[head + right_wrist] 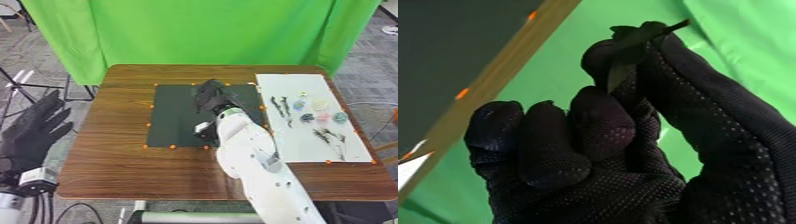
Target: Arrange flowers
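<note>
Grasps thin plant stem (pixel 680 25) in right robot hand (pixel 602 122), with left robot hand (pixel 28 134) released. Likely handles light and brittle; best pinched gently, low down.

- A thin, dark, flat plant piece (pixel 679 25) was pinched in the right hand (pixel 211 97), its tip jutting out.
- Two slender dark sprigs (pixel 286 108) lay side by side, right of that hand.
- Farther right lay small rounded blooms: pale blue (pixel 298 105), pale yellow-green (pixel 320 104), dark bluish (pixel 307 118), pink (pixel 323 117) and teal (pixel 340 117).
- Brownish, branching sprigs (pixel 330 137) lay right of the hand, nearer the robot.
</note>
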